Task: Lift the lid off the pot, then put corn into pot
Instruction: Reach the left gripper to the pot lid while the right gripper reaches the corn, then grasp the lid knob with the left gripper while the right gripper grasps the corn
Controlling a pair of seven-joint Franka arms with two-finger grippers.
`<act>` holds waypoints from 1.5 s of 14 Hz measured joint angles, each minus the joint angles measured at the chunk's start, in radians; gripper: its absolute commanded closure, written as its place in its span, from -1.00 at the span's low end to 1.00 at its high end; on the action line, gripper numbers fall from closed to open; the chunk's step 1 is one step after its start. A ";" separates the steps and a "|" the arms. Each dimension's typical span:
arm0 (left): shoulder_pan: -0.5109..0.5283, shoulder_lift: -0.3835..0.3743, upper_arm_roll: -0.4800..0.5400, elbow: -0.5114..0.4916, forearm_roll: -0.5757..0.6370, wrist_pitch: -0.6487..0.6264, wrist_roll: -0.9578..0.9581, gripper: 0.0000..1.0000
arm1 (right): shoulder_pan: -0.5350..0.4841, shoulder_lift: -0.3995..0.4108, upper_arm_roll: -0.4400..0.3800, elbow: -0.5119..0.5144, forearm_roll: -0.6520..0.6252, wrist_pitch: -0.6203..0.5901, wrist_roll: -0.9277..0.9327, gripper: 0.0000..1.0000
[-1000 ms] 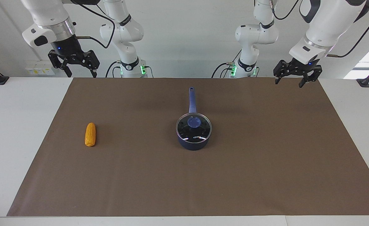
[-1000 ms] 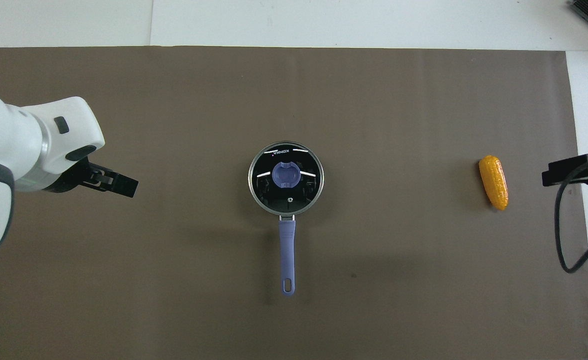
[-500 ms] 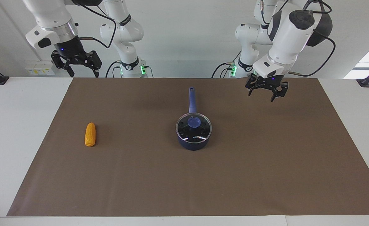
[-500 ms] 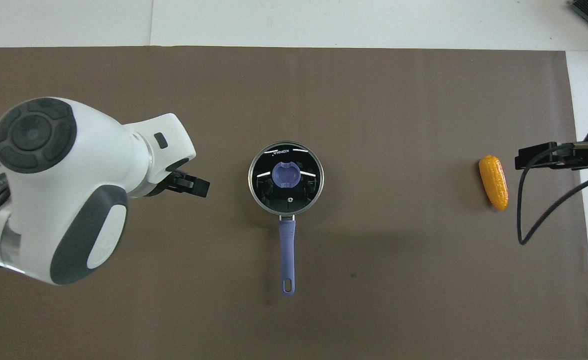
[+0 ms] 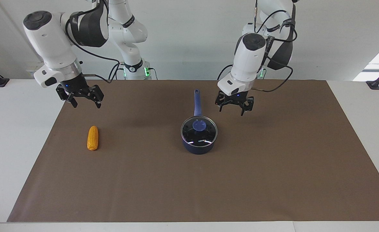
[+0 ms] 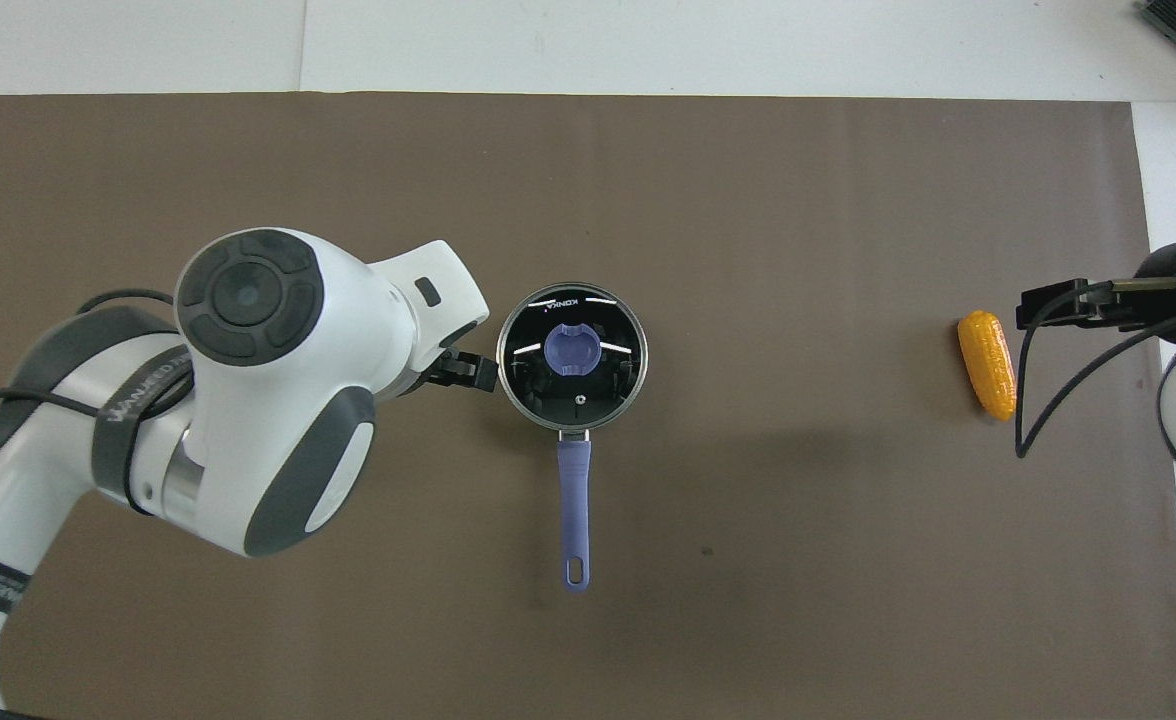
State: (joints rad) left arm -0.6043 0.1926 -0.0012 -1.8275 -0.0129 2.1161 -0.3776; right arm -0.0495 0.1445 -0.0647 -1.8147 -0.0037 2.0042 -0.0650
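Pincer [image 5: 234,109] of our left arm hangs spread beside the round glass lid [image 5: 199,130] resting on the navy saucepan [image 5: 198,145] mid-tabletop; gripping off the blue knob [image 5: 199,125], we might tip it.

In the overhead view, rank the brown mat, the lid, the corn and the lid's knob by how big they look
1. brown mat
2. lid
3. corn
4. knob

Corn and knob look close; corn is longer.
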 measured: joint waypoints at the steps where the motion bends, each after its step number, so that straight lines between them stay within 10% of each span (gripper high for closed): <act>1: -0.016 0.016 0.001 0.011 0.000 0.008 -0.031 -1.00 | -0.005 0.027 0.000 -0.004 0.000 0.030 -0.011 -1.00; 21: -0.083 0.312 0.013 0.356 0.001 -0.133 -0.185 -1.00 | -0.075 0.195 0.002 -0.185 0.000 0.370 -0.326 -1.00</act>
State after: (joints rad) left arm -0.6869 0.5043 0.0119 -1.4715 -0.0120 1.9833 -0.5622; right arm -0.1242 0.3391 -0.0629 -1.9997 -0.0042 2.3738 -0.3909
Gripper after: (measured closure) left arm 0.000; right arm 0.000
